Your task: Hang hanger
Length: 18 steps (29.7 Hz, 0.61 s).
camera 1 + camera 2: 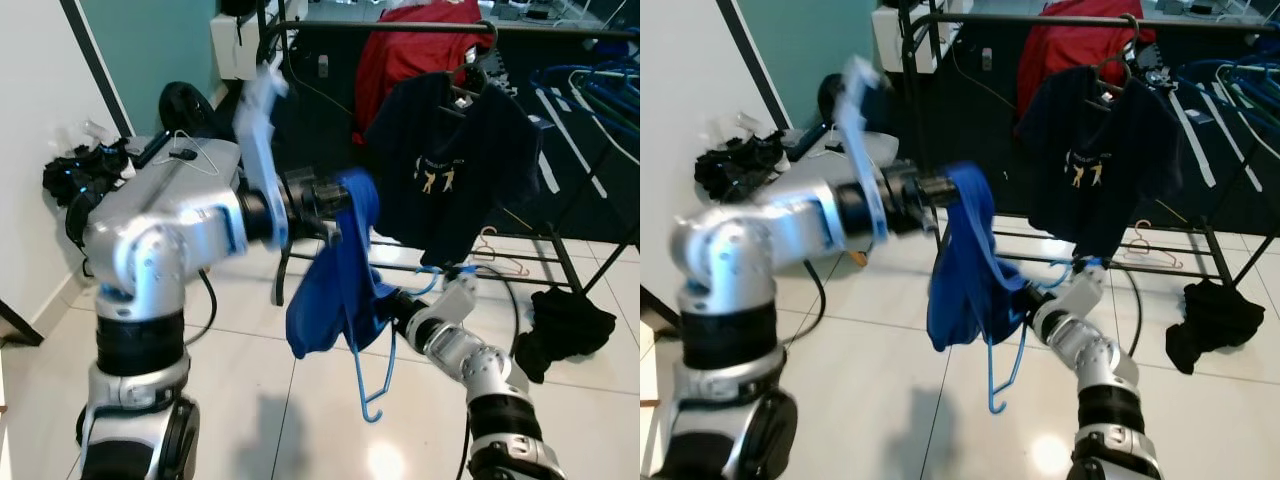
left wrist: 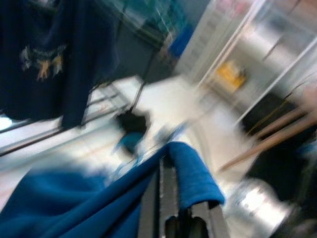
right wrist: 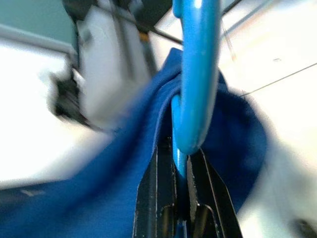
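A blue garment (image 1: 335, 290) hangs in mid-air in front of the black clothes rack (image 1: 400, 28). My left gripper (image 1: 345, 212) is raised at chest height and shut on the garment's top edge; in the left wrist view the cloth (image 2: 190, 173) drapes over the closed fingers (image 2: 163, 198). A blue plastic hanger (image 1: 375, 385) dangles below the garment with one end pointing down. My right gripper (image 1: 388, 302) reaches up from below and is shut on that hanger (image 3: 194, 74), with blue cloth around its fingers (image 3: 156, 198).
On the rack hang a navy T-shirt (image 1: 450, 170) and a red garment (image 1: 410, 50). Blue hangers (image 1: 590, 85) hang at the right. A black cloth (image 1: 565, 325) and a wire hanger (image 1: 497, 250) lie on the tiled floor. A white wall stands at the left.
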{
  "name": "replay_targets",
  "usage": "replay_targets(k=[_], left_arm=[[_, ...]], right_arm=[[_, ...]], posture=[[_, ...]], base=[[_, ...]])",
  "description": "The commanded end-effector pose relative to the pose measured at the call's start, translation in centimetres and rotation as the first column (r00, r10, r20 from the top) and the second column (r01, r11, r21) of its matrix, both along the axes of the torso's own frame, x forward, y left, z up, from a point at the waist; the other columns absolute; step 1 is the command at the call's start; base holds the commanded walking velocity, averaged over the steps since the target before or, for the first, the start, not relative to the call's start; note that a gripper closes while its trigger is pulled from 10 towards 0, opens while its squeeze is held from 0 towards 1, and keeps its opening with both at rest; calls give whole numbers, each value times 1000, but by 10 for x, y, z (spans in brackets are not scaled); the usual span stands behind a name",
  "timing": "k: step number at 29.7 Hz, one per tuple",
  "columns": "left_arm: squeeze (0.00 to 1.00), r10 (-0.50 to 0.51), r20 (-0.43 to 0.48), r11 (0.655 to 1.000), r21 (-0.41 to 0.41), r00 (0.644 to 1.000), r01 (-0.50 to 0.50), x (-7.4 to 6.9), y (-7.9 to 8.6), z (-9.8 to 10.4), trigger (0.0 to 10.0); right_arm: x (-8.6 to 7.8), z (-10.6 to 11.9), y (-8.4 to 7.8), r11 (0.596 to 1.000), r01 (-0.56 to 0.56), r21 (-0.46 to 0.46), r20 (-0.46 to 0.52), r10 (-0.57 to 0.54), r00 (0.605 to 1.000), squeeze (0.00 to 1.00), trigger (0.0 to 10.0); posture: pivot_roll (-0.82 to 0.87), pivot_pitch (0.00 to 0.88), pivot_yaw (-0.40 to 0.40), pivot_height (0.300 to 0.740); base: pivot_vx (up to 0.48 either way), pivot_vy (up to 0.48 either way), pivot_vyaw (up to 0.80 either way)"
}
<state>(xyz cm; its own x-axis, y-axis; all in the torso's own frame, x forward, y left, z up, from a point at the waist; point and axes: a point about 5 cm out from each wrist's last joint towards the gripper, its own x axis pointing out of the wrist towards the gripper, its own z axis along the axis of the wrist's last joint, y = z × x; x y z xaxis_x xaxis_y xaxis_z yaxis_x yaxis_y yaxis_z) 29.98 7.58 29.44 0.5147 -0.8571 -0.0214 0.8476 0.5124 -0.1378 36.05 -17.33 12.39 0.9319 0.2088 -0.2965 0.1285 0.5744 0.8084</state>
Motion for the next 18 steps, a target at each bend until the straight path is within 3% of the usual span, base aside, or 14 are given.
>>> replay_targets(k=[1,2,4,5,6,7,8,10,12,16,18], left_arm=[[0,1,57,1000,25,998,-2,-2,0,4,10000],[0,57,79,994,86,995,-64,2,6,-8,10000],[0,57,79,994,86,995,-64,2,6,-8,10000],[0,142,116,975,157,983,-160,10,15,-19,10000],[0,142,116,975,157,983,-160,10,15,-19,10000],[0,226,147,953,172,963,-250,20,27,-23,10000],[0,226,147,953,172,963,-250,20,27,-23,10000],[0,314,149,935,124,938,-333,26,39,-18,10000],[0,306,129,945,79,943,-318,24,40,-14,10000],[0,265,105,960,68,958,-273,19,38,-14,10000],[0,130,96,972,185,987,-146,4,32,-29,10000]], right_arm=[[-1,-2,1,999,12,53,-10,-12,1000,0,10000],[0,2,-2,992,33,120,-1,-33,999,0,10000],[0,2,-2,992,33,120,-1,-33,999,0,10000],[0,5,-5,984,47,172,8,-49,999,0,10000],[0,5,-5,984,47,172,8,-49,999,0,10000],[-1,6,-7,972,65,224,9,-69,998,0,10000],[-1,6,-7,972,65,224,9,-69,998,0,10000],[-3,4,-12,966,86,245,1,-89,996,0,10000],[-3,2,-15,963,107,248,-14,-107,994,0,10000],[-3,1,-18,958,148,246,-27,-146,989,0,10000],[-1,3,-26,939,214,270,-34,-213,977,0,10000]], posture=[[24,193,56,740],[24,192,56,740],[24,192,56,740],[21,190,54,740],[21,190,54,740],[16,190,53,740],[16,190,53,740],[17,189,51,740],[18,188,50,740],[17,190,53,740],[17,189,53,740]], base=[[0,0,0],[0,0,0],[0,0,0],[0,0,0],[0,0,0],[0,0,0],[0,0,0],[0,0,0],[0,0,0],[0,0,0],[0,0,0]])
